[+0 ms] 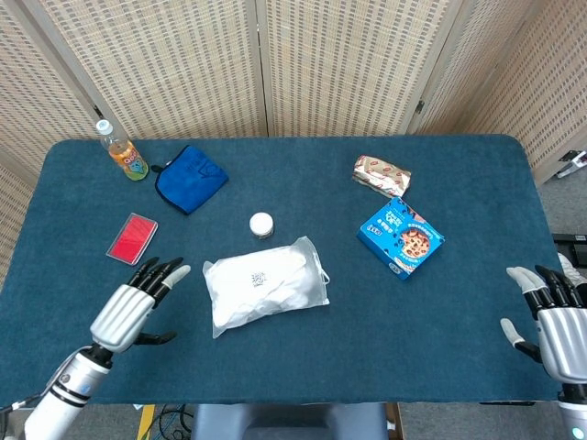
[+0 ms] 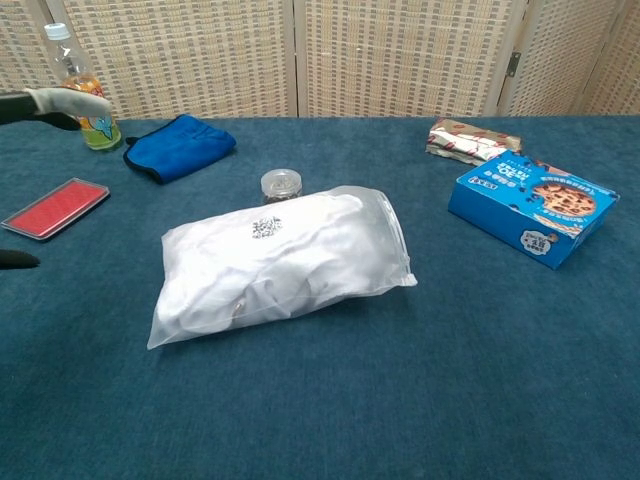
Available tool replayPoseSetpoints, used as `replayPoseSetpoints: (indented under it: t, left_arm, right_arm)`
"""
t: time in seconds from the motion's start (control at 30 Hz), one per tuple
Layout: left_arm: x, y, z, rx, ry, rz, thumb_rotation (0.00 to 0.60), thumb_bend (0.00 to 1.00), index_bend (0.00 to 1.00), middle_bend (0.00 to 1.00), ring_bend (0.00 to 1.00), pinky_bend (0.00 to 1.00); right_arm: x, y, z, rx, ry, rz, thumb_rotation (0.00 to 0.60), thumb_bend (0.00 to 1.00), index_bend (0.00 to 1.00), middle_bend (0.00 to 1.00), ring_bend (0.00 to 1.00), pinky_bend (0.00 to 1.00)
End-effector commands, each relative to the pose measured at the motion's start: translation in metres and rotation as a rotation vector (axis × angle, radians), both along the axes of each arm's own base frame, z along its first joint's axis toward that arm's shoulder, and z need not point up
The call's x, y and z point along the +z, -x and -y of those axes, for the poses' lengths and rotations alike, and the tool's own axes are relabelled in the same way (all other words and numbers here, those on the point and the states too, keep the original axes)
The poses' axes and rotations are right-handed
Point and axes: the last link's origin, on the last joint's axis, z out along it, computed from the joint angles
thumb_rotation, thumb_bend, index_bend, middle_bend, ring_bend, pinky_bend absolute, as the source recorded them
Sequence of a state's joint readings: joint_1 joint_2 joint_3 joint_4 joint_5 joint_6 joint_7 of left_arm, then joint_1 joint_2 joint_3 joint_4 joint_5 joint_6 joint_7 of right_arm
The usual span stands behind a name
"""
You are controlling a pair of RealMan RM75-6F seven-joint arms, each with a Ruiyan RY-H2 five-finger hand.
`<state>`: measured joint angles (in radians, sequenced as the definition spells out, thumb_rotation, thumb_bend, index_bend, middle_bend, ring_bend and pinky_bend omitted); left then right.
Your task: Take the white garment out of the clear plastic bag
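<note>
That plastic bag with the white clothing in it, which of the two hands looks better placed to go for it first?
Probably the left hand: it hovers open just beside the clear plastic bag, fingers pointing toward it. The right hand sits far off at the table's right edge.
</note>
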<state>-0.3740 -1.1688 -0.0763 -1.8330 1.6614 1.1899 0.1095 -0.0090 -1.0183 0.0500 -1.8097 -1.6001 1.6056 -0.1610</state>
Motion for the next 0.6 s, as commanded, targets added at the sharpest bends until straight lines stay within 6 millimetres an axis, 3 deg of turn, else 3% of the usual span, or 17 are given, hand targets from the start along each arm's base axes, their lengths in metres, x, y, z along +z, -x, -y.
replayPoseSetpoints:
  t: [0.03,0.6]
  left_arm:
    - [-0.015,-0.014,-0.010,-0.032,0.043,-0.006,0.600,0.11,0.05,0.03,0.11,0.03]
    - [-0.081,-0.059,-0.039,-0.097,0.160,-0.119,0.600,0.11,0.01,0.03,0.11,0.03]
  right_arm:
    - [0.000,0.000,0.000,0.000,0.000,0.000,0.600,0.24,0.18,0.21,0.12,0.16]
    - [-0.001,0.001,0.001,-0.010,0.000,-0.002,0.600,0.24,0.18,0.21,0.12,0.16]
